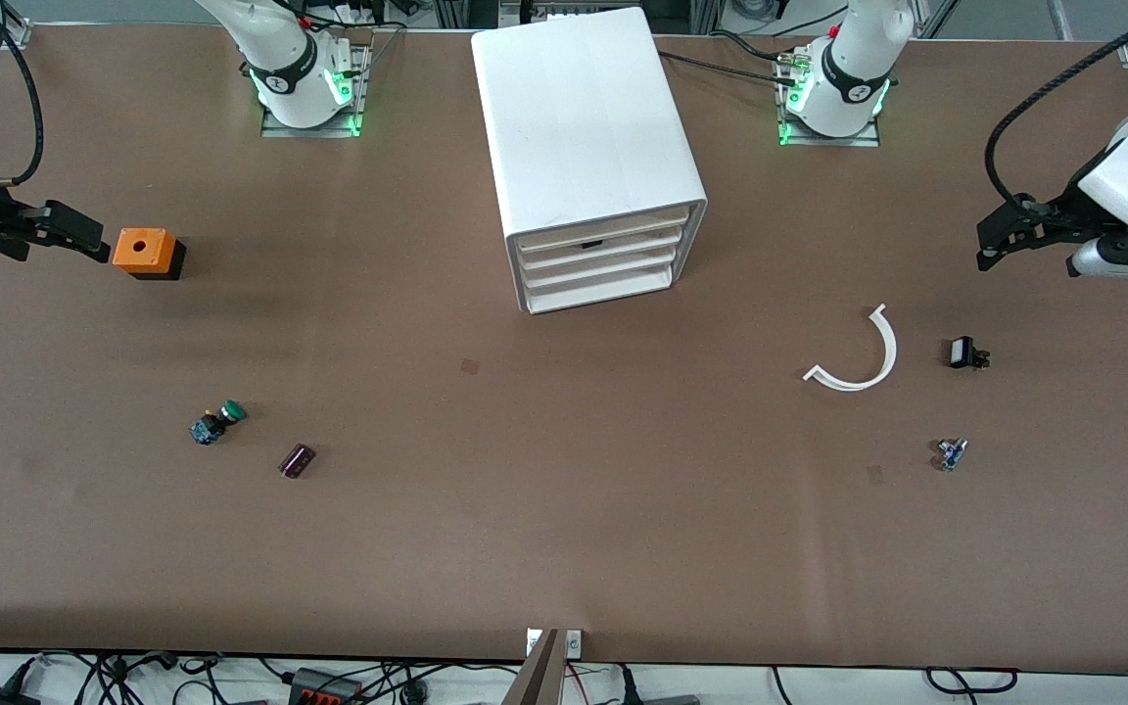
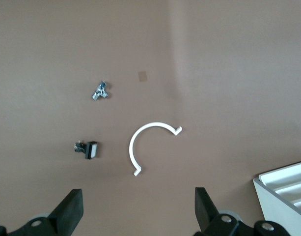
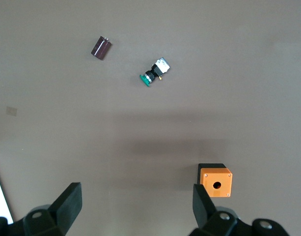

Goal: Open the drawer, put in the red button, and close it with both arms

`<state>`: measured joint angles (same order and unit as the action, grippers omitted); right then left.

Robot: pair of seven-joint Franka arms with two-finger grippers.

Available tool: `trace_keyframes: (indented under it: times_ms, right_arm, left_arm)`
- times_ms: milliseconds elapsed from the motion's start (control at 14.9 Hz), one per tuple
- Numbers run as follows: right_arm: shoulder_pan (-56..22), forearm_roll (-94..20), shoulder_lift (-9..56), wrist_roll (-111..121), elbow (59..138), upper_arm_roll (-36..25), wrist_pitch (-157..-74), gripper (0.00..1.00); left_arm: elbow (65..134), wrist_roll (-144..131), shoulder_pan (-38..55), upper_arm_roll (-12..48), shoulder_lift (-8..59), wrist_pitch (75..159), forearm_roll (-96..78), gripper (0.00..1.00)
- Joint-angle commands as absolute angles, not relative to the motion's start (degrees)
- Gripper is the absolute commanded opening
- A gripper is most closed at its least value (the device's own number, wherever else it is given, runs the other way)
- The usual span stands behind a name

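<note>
The white cabinet (image 1: 584, 137) stands at the middle of the table, near the arms' bases. Its uppermost drawer (image 1: 613, 225) looks shut, like the three below it. A corner of the cabinet shows in the left wrist view (image 2: 287, 191). The red button is in view. My left gripper (image 1: 987, 245) hangs open and empty over the left arm's end of the table, fingers wide in the left wrist view (image 2: 137, 211). My right gripper (image 1: 94, 243) is open and empty beside the red button (image 1: 145, 252), also wide in the right wrist view (image 3: 136, 204).
A green-capped button (image 1: 219, 421) (image 3: 154, 73) and a purple cylinder (image 1: 297, 460) (image 3: 101, 47) lie toward the right arm's end. A white curved strip (image 1: 858, 357) (image 2: 150, 142), a small black part (image 1: 965, 352) and a small metal part (image 1: 951, 453) lie toward the left arm's end.
</note>
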<state>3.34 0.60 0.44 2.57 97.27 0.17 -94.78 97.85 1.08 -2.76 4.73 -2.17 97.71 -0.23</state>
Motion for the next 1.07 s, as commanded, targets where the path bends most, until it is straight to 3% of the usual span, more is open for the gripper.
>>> trace_keyframes:
  times_ms: [0, 268, 1006]
  right_arm:
    - [3.25, 1.14, 0.79, 2.72, 96.42, 0.26, -94.75, 1.00]
    - [3.08, 1.31, 0.35, 2.46, 97.03, 0.26, -94.92, 1.00]
    - [3.34, 0.53, 0.26, 2.46, 98.53, 0.18, -97.56, 1.00]
  left_arm:
    - [100.38, 2.02, -0.53, 3.16, -2.91, 99.15, -1.05, 1.00]
    - [97.12, 1.93, -0.70, 3.86, -0.62, 96.43, -1.14, 1.00]
    - [96.77, 1.23, -0.53, 4.39, -0.62, 96.06, -0.62, 1.00]
